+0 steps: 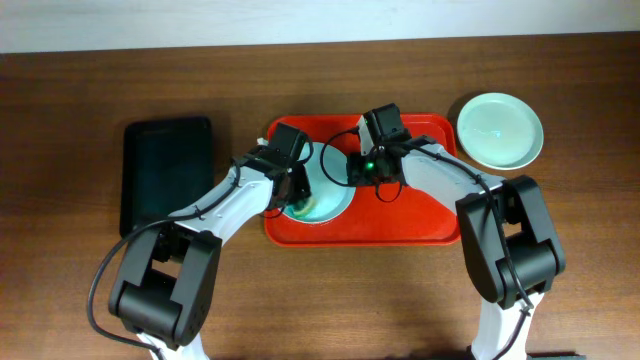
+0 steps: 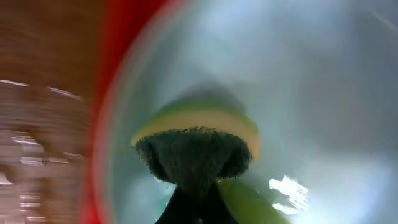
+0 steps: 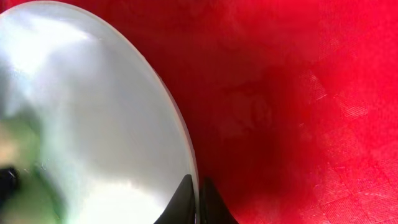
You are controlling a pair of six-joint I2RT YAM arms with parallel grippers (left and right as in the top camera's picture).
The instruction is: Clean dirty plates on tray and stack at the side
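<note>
A pale plate point(image 1: 335, 185) lies on the left half of the red tray point(image 1: 430, 215). My left gripper point(image 1: 295, 195) is shut on a yellow-green sponge with a dark scouring face point(image 2: 196, 146) and presses it onto the plate's inside point(image 2: 298, 74), near its left rim. My right gripper point(image 1: 377, 180) is shut on the plate's right rim; the wrist view shows both fingers point(image 3: 198, 199) pinching the edge of the plate point(image 3: 93, 112) over the tray floor point(image 3: 298, 93). A pale mint plate point(image 1: 500, 130) sits on the table off the tray's back right corner.
A smaller black tray point(image 1: 165, 175) lies on the wooden table left of the red tray. The right half of the red tray holds nothing. Wood shows just past the red rim point(image 2: 102, 93) in the left wrist view.
</note>
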